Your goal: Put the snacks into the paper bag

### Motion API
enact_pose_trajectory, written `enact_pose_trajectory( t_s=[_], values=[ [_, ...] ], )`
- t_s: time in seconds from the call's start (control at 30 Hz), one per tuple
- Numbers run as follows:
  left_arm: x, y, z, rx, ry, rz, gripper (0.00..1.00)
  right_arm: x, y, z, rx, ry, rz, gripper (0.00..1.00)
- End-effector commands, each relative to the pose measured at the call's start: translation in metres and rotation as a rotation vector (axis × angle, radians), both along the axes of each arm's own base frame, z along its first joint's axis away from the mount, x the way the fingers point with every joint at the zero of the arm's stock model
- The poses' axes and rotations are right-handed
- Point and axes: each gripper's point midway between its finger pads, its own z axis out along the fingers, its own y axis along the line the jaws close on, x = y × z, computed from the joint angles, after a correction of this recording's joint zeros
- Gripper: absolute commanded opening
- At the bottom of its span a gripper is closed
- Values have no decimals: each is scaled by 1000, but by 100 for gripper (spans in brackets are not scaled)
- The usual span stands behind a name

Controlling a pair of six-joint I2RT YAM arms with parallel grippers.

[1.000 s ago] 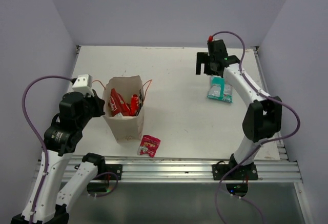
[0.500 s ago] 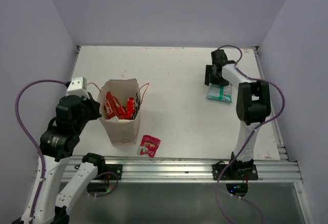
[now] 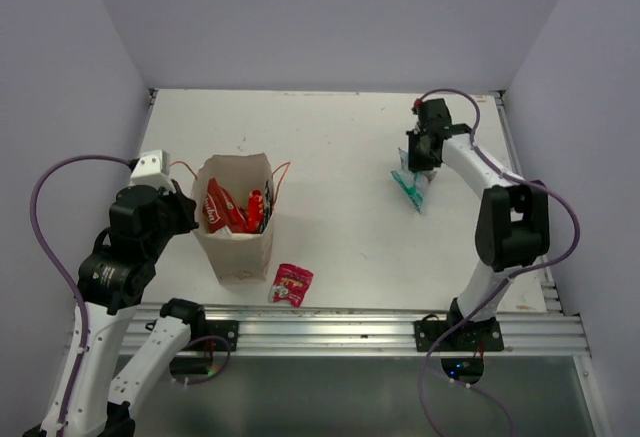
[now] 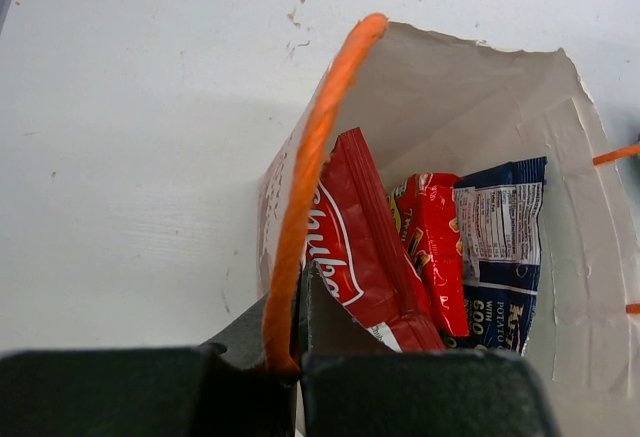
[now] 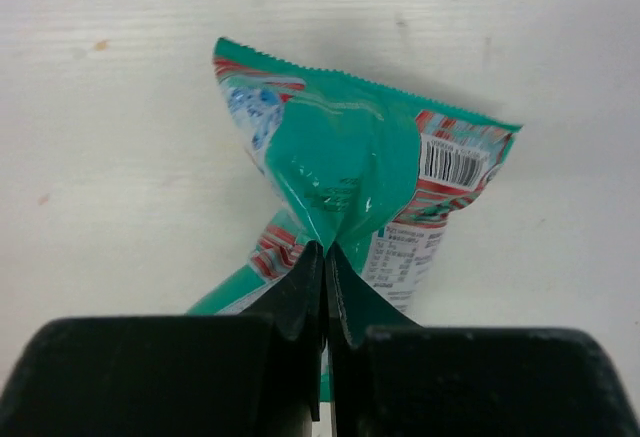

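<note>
The tan paper bag (image 3: 238, 242) stands upright at the left of the table. Its orange string handle (image 4: 312, 152) is pinched in my left gripper (image 4: 299, 292), which is shut at the bag's left rim. Inside the bag (image 4: 470, 87) are a red-and-white chip bag (image 4: 360, 242), a red packet (image 4: 437, 247) and a dark blue packet (image 4: 503, 242). My right gripper (image 5: 325, 250) is shut on a fold of the teal-and-white packet (image 5: 365, 152), which hangs crumpled from my right gripper (image 3: 418, 165) just above the table at the far right (image 3: 409, 188). A small pink packet (image 3: 291, 284) lies flat in front of the bag.
The metal rail (image 3: 350, 322) runs along the table's near edge, right below the pink packet. Purple walls close off the left, back and right. A second orange handle (image 3: 287, 169) sticks out of the bag's right side.
My right gripper has come down onto the teal-and-white packet and shut on it; the packet is now bunched up and pulled a little to the left. The left arm and bag shifted slightly.
</note>
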Motion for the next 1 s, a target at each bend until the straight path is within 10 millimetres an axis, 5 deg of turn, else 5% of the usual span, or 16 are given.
enact_pose_trajectory(
  t_s=[0.0, 0.07, 0.1, 0.13, 0.17, 0.23, 0.27, 0.33, 0.37, 0.47, 0.6, 0.7, 0.87, 0.97],
  values=[
    [5, -6, 14, -35, -54, -16, 0, -16, 94, 107, 204, -186, 279, 0],
    [5, -7, 13, -32, -53, -22, 0, -29, 134, 142, 263, -224, 383, 0],
    [5, -7, 13, -26, -53, -25, 0, -32, 156, 178, 310, -288, 431, 0],
    [4, -7, 13, -24, -53, -28, 0, -51, 189, 194, 349, -292, 512, 0],
    [4, -7, 14, -18, -55, -32, 0, -59, 212, 230, 421, -347, 552, 0],
    [4, -7, 13, -16, -55, -39, 0, -86, 261, 258, 510, -365, 650, 0],
    [3, -7, 14, -14, -56, -41, 0, -96, 277, 292, 566, -423, 695, 0],
    [3, -10, 11, -17, -51, -53, 0, -122, 320, 312, 651, -420, 787, 0],
    [3, -11, 10, -20, -48, -63, 0, -134, 332, 345, 698, -481, 831, 0],
    [3, -14, 8, -28, -51, -78, 0, -168, 378, 372, 774, -501, 944, 0],
    [2, -16, 8, -34, -56, -90, 0, -203, 421, 364, 831, -436, 1027, 0],
    [0, -16, 9, -36, -63, -93, 0, -209, 436, 331, 802, -364, 1025, 0],
    [-5, -15, 9, -34, -68, -98, 0, -209, 434, 275, 707, -275, 988, 0],
    [-7, -15, 9, -32, -71, -103, 0, -205, 426, 265, 663, -280, 963, 0]
  ],
)
